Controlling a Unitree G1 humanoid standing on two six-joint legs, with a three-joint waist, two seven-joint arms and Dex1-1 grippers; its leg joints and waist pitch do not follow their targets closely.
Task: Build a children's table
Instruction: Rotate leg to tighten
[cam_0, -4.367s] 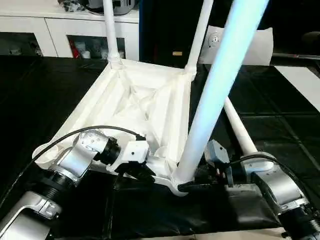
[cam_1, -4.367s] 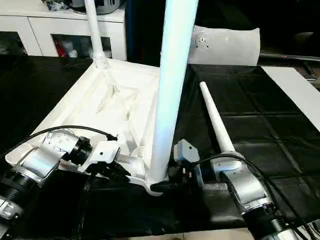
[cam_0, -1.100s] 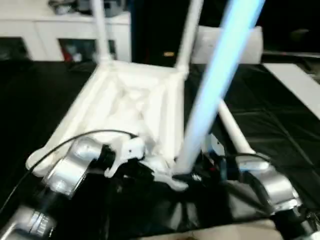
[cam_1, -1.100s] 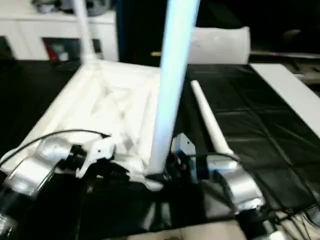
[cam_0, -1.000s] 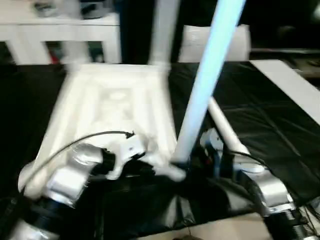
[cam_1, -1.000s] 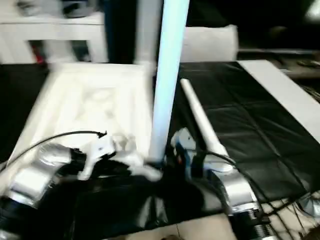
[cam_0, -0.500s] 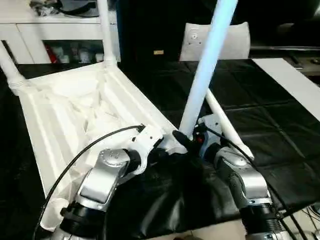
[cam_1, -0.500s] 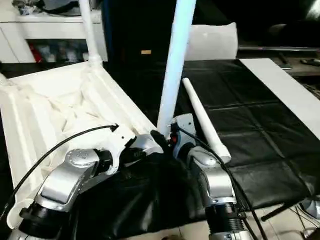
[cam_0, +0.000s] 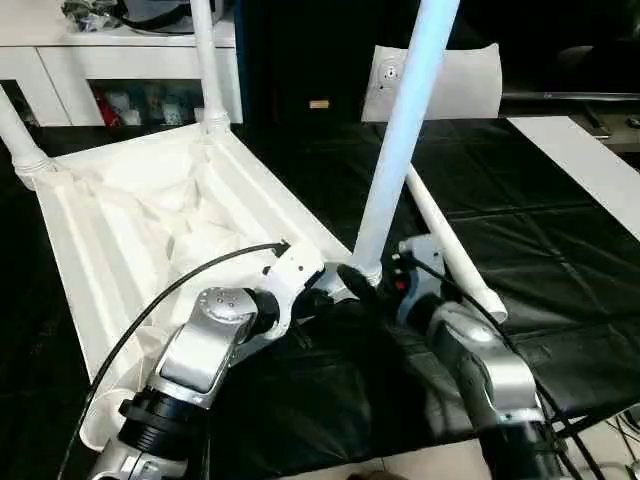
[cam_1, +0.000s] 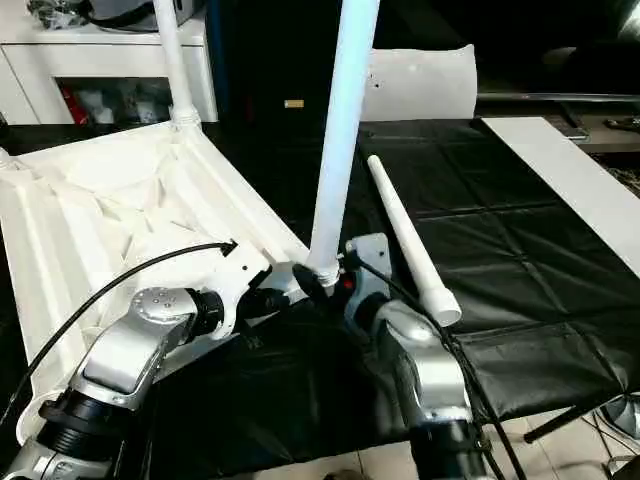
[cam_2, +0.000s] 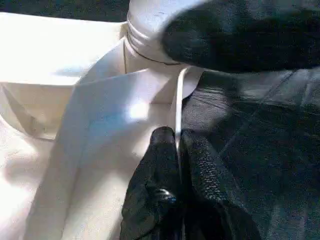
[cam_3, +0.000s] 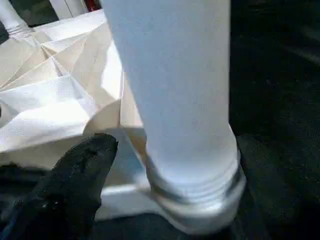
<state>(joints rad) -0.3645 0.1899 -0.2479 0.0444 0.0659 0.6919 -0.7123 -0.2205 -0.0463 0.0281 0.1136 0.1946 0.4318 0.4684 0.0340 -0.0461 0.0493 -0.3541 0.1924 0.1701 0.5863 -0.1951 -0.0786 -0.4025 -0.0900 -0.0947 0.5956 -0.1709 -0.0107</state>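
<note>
Left gripper (cam_2: 177, 145) pinched tabletop (cam_0: 130, 230) rim, steadying it | right gripper (cam_1: 325, 285) spread (released?) around leg (cam_0: 400, 150) seated in near corner socket

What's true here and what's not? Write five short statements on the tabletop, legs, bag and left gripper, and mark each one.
1. The tabletop lies ribbed side up. True.
2. All four legs stand in sockets. False: three stand, and a loose leg lies on the black cover.
3. The left gripper is shut on the tabletop's rim. True.
4. The loose leg lies on the tabletop's left. False: it lies on its right.
5. The bag rests on the tabletop. False: it lies beyond it, at the back.
</note>
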